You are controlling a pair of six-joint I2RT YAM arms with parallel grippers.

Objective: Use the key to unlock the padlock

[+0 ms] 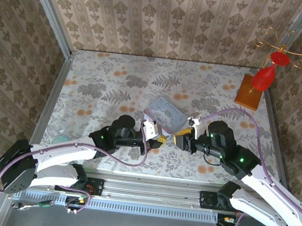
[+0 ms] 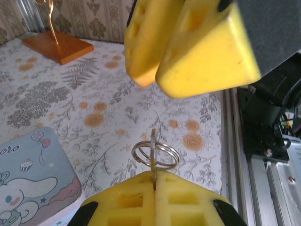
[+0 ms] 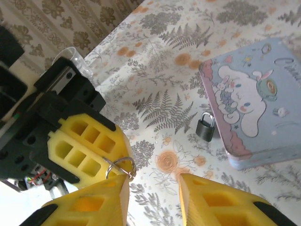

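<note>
The worktop (image 1: 115,86) carries a loose tin (image 3: 256,94). The left claw (image 2: 155,181) pinches the key (image 2: 154,141) edge-on. The right claw (image 3: 153,188) gapes beside it, and closing on the ring (image 2: 173,151) could swing or drop the key. The padlock (image 3: 205,126) sits unheld just beside the tin, so a push may slide it. The right wrist view places the padlock; the left wrist view, the pinch.

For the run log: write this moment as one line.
left fingers: shut on key | right fingers: open, empty | padlock: on table beside tin, not held | key not yet in padlock
</note>
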